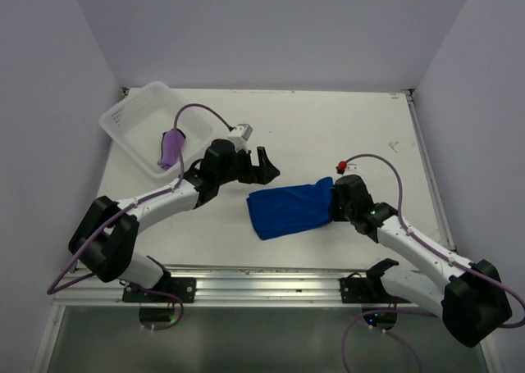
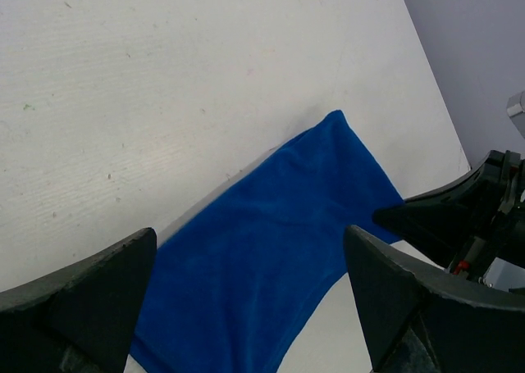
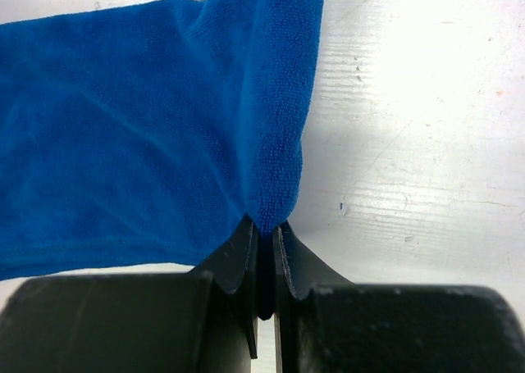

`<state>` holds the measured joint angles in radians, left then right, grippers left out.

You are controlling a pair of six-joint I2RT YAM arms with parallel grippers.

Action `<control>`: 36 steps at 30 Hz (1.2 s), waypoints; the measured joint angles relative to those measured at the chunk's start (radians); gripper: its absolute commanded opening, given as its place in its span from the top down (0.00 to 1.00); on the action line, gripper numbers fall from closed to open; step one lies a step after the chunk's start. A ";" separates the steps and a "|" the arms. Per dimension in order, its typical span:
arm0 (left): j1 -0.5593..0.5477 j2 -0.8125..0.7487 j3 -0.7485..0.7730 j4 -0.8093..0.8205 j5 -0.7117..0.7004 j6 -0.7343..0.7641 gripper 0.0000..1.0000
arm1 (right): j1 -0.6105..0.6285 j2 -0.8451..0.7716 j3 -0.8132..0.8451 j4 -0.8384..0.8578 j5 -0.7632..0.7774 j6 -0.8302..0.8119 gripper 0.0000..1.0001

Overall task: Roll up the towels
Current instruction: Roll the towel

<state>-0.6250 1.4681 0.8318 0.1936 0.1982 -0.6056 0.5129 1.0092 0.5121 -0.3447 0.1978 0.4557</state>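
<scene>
Table: white top (image 1: pixel 344 127); we had both arms reaching in from its near edge.
Basket: white plastic (image 1: pixel 139 115), set askew at the far-left corner of the table.
Blue towel: it (image 1: pixel 289 211) lay spread near the middle of the table between our two grippers, not yet rolled, with its right end drawn up into a pinch.
Purple towel: it (image 1: pixel 171 147) sat bunched in the basket against the near wall; we could not tell whether it was rolled.
Right gripper: jaws (image 3: pixel 264 229) together, clamped on a thin fold at the blue towel's right edge.
Left gripper: jaws (image 1: pixel 264 166) wide apart and holding nothing, poised well above the blue towel's far side.
Risk: we judged the pinch shallow, so a quick pull could slip the soft cloth free. With the left end unpinned, the whole towel could slide or bunch instead of rolling. The two grippers were near each other and could collide over the cloth.
</scene>
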 measured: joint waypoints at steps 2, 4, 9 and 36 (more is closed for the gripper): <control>0.000 0.002 0.016 -0.004 0.000 0.000 0.00 | 0.010 0.001 0.000 0.001 0.013 0.004 1.00; 0.000 0.002 0.031 -0.012 0.000 0.002 0.01 | 0.027 0.008 0.000 0.002 0.029 0.004 1.00; 0.000 0.002 0.057 -0.053 -0.001 0.014 0.00 | 0.058 0.047 0.020 0.000 0.075 0.003 1.00; 0.062 0.067 0.297 -0.291 -0.082 0.171 0.00 | 0.137 0.100 0.192 -0.173 0.222 -0.066 1.00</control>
<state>-0.5629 1.5349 1.1290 -0.0978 0.1162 -0.4351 0.6502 1.1088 0.7040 -0.5175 0.4194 0.3897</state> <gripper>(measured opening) 0.994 0.070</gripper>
